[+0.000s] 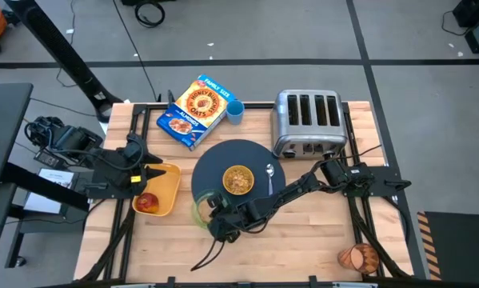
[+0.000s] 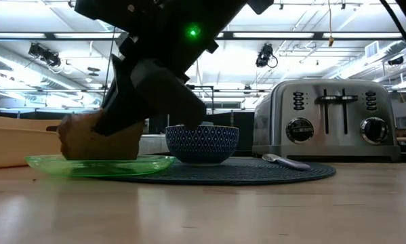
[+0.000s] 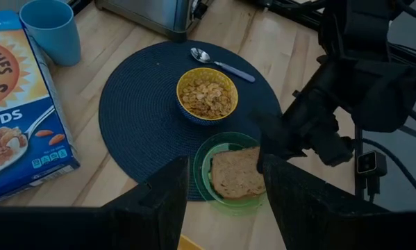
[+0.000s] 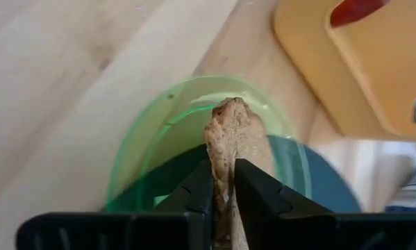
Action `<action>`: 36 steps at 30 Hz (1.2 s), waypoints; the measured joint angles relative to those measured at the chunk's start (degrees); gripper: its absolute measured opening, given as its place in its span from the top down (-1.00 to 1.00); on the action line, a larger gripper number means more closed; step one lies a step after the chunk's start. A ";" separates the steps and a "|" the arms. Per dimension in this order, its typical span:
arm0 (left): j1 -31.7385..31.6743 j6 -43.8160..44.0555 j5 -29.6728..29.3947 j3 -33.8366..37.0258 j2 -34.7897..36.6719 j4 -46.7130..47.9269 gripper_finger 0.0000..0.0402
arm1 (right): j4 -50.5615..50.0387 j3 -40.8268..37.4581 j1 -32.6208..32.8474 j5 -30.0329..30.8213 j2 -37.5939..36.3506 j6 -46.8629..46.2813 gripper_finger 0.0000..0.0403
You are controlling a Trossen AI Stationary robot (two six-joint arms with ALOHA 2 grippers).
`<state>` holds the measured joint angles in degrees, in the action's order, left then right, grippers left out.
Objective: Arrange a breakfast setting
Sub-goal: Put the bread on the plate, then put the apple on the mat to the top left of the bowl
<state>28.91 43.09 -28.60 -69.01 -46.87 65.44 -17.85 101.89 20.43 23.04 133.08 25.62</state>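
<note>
The right gripper point(image 4: 223, 182) is pinching the brown toast slice point(image 4: 230, 139) edge-on between its dark fingers, resting it on the translucent green plate point(image 2: 94, 165), which is overlapping the near left edge of the large dark blue-grey round mat point(image 3: 138, 118). On the mat are sitting the small yellowish cereal bowl point(image 1: 238, 179) and, beside it, the metal spoon point(image 1: 271, 177), with the chrome four-slot toaster point(image 1: 307, 120) behind. The left gripper point(image 1: 153, 173) is waiting over the yellow tray point(image 1: 171, 196) holding the red apple point(image 1: 148, 202); it is part open and holds nothing.

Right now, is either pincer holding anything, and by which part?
The right pincer grips the toast slice by its edge, over the translucent green plate. The left pincer holds nothing, open beside the yellow tray.
</note>
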 joint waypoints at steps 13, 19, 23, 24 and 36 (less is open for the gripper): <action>-0.02 0.20 2.04 0.00 0.04 -0.59 0.04 | -3.69 0.00 -1.57 -7.97 0.00 -6.68 0.43; -0.02 0.22 5.08 0.00 0.02 -1.60 0.04 | -3.69 0.00 -2.11 -9.16 0.00 -8.61 0.36; -0.02 0.73 9.29 0.00 0.02 -1.58 0.04 | -4.06 -0.02 -2.29 -8.30 -0.41 -9.00 0.32; -0.02 1.26 11.09 0.00 0.02 -1.54 0.04 | -4.05 -0.02 -2.18 -7.51 -0.85 -9.00 0.32; 0.00 6.21 24.36 0.02 0.02 12.30 0.04 | -6.48 -0.02 -0.95 -1.29 -11.38 -18.94 0.32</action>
<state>28.91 49.30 -4.24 -68.99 -46.85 77.74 -24.33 101.86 19.48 21.75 121.69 6.68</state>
